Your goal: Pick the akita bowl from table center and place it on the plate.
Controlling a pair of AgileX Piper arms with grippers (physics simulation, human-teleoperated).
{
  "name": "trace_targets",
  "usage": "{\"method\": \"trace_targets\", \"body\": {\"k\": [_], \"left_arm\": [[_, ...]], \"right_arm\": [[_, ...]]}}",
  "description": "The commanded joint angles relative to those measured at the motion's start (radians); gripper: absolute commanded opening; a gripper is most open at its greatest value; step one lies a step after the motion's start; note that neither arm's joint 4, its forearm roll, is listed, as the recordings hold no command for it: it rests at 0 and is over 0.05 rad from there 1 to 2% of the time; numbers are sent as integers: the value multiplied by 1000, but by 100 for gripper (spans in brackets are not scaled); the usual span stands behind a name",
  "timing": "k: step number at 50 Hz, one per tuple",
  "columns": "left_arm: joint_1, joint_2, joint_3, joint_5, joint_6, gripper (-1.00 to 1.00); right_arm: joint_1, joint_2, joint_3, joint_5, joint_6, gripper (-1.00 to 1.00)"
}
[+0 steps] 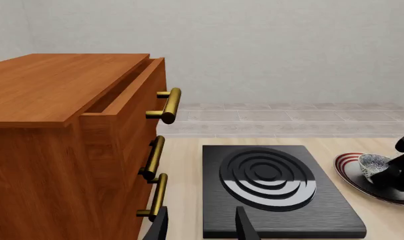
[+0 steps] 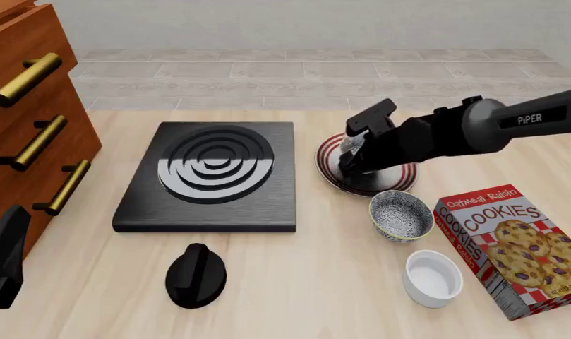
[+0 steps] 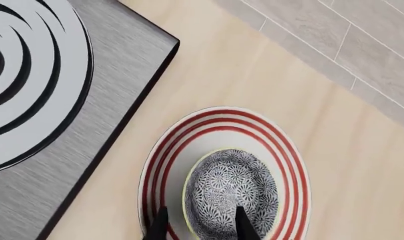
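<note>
Centrally, akita bowl (image 3: 231,192) on plate (image 3: 285,145), right hand (image 3: 198,225) gripping

Pale light-wood bench (image 2: 295,296) ran under everything, grain lengthwise. Beyond its far edge, grey tiled floor (image 2: 295,78) with thin grout lines. Behind that, plain off-white wall (image 1: 268,45), no windows seen. At left stood reddish-brown wooden drawer cabinet (image 1: 48,130), brass bar handles (image 1: 167,105) on three drawers, top drawer slightly open. Light even, soft shadows.
</note>
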Motion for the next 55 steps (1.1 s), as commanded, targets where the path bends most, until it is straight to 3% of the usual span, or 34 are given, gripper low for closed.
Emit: {"method": "trace_targets", "body": {"k": [1, 12, 18, 22, 26, 34, 46, 55], "left_arm": [[0, 0, 0, 0, 0, 100], [0, 0, 0, 0, 0, 100], [0, 0, 0, 0, 0, 100], [0, 0, 0, 0, 0, 100], [0, 0, 0, 0, 0, 100], [0, 0, 0, 0, 0, 100], [0, 0, 0, 0, 0, 100], [0, 0, 0, 0, 0, 100]], "right_arm": [[8, -65, 50, -6, 7, 100], [27, -199, 146, -7, -24, 100], [54, -293, 221, -34, -13, 100], [24, -356, 257, -57, -32, 100], [48, -441, 294, -62, 6, 100], [52, -589, 343, -46, 6, 100], [66, -699, 394, -32, 19, 100], [48, -787, 467, -84, 67, 100]]}}
